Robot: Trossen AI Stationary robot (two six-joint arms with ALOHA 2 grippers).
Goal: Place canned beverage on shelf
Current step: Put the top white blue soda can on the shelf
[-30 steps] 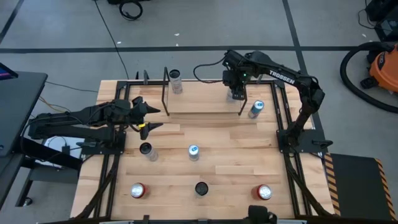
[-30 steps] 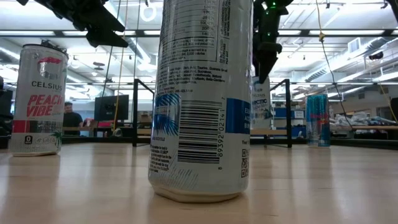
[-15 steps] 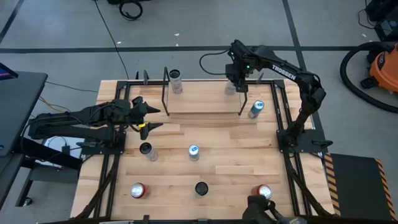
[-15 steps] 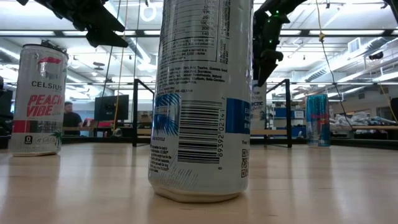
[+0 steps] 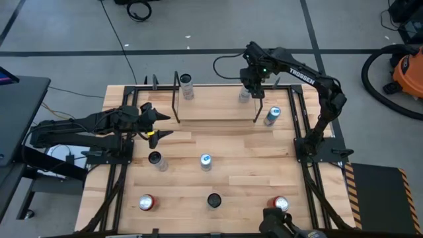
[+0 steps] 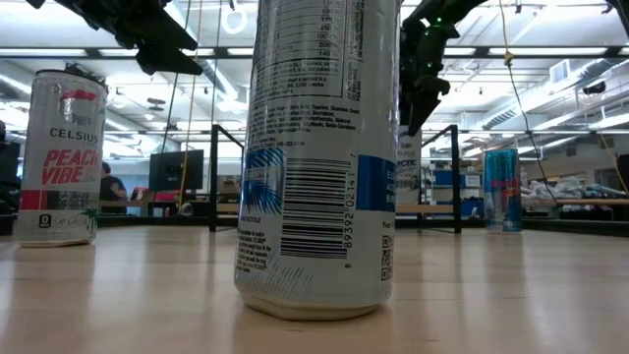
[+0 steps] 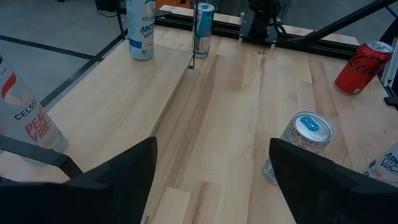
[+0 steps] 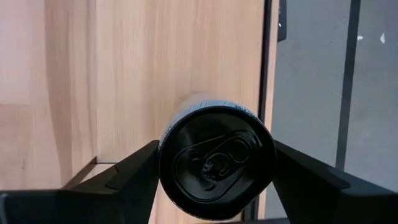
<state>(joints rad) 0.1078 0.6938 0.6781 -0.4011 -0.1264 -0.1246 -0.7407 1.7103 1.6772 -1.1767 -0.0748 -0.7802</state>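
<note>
- Two cans [image 5: 205, 160] wait mid-table; left gripper [image 5: 156, 125] idles wide, empty, near the left edge.
- Right gripper [image 5: 247, 87] straddles a can [image 8: 216, 163] on the shelf [image 5: 211, 106], right far corner, jaws apparently apart.
- Release step, likely; next, lift clear.

"CELSIUS PEACH VIBE" on left can [image 6: 63, 157]; "TROSSEN" on right arm [image 5: 301, 71].
</note>
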